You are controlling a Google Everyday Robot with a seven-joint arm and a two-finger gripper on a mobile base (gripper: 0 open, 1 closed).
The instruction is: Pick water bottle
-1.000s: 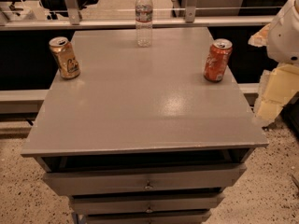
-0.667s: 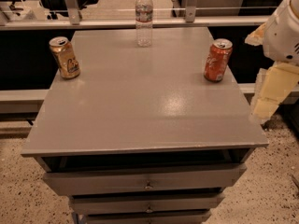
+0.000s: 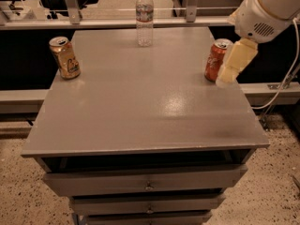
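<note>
The water bottle (image 3: pixel 144 18) is small, clear and ribbed, with a white cap and a red-and-white label band. It stands upright at the far middle edge of the grey table (image 3: pixel 140 107). My gripper (image 3: pixel 225 81) hangs from the white arm at the right side of the table, in front of the orange-red can (image 3: pixel 216 60). It is well to the right of the bottle and nearer the camera, holding nothing.
A gold can (image 3: pixel 65 57) stands at the table's far left. The orange-red can stands at the far right, partly behind the gripper. Drawers (image 3: pixel 145 184) sit under the tabletop. A rail and metal frames (image 3: pixel 70 3) run behind the table.
The arm and gripper have moved left and farther back, from off the table's right edge to in front of the orange-red can. The bottle and cans have not moved.
</note>
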